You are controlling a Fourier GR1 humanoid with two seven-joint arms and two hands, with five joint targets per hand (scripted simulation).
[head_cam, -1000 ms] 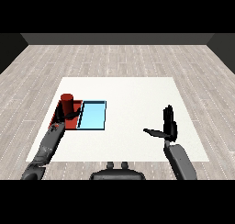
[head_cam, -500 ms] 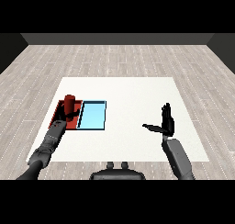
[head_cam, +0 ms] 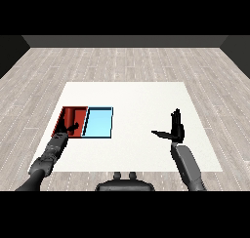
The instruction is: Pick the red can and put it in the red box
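One cylindrical red can (head_cam: 76, 116) is lying in the flat rectangular red tray (head_cam: 63, 118), beside one light blue tray (head_cam: 98, 123) at the frame's left. The left hand (head_cam: 67, 130) is hovering at the red tray's near edge with fingers spread. The right hand (head_cam: 176, 129) is hanging over the smooth white desk (head_cam: 141, 100), its fingers straight.

One view only — the head camera, set high at the robot's end, looked down and forward across the white table (head_cam: 132, 98) to grey plank floor (head_cam: 122, 61) beyond. Both forearms entered from the lower corners — the whole tabletop fitted in frame.

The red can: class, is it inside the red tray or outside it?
Inside: the red can lies within the red tray's walls, beside the left hand.
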